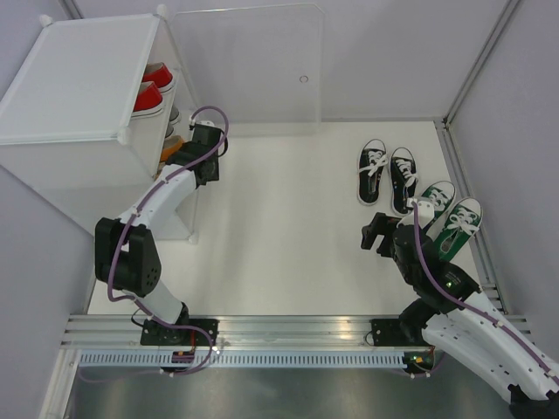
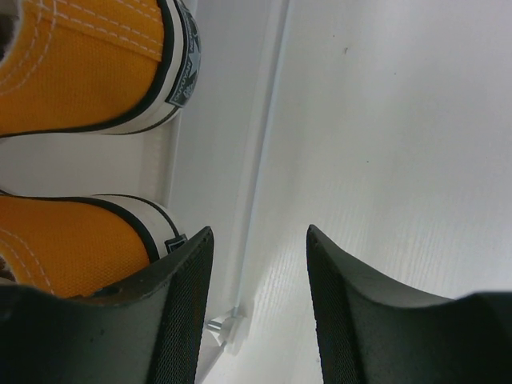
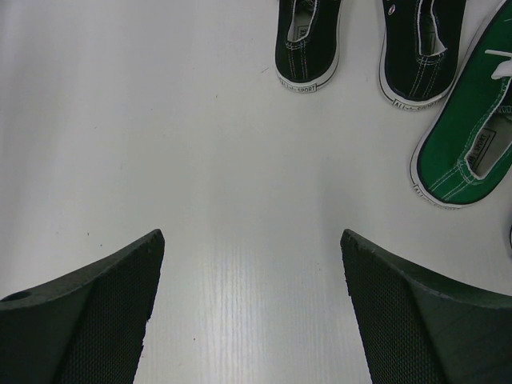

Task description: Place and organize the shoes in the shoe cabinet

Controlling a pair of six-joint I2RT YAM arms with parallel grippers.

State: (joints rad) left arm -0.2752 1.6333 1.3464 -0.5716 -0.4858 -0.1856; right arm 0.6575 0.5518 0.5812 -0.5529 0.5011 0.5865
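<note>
The shoe cabinet (image 1: 79, 87) stands at the far left with its clear door panel (image 1: 249, 61) swung open. Red shoes (image 1: 150, 92) sit on an upper shelf and orange shoes (image 1: 170, 147) on a lower one. My left gripper (image 1: 199, 140) is open and empty at the cabinet's front edge. In the left wrist view it (image 2: 258, 236) is just right of the two orange heels (image 2: 88, 64). The black pair (image 1: 387, 172) and the green pair (image 1: 450, 218) lie on the floor at the right. My right gripper (image 1: 376, 234) is open and empty, left of the green shoes. In the right wrist view it (image 3: 252, 236) is short of the black heels (image 3: 308, 40) and a green shoe (image 3: 468, 136).
A grey shoe (image 1: 173, 116) shows partly on a middle shelf. White walls close in the floor at the back and right. The cabinet's lower front rail and a round connector (image 2: 224, 328) lie under my left gripper. An aluminium rail (image 1: 288, 332) runs along the near edge.
</note>
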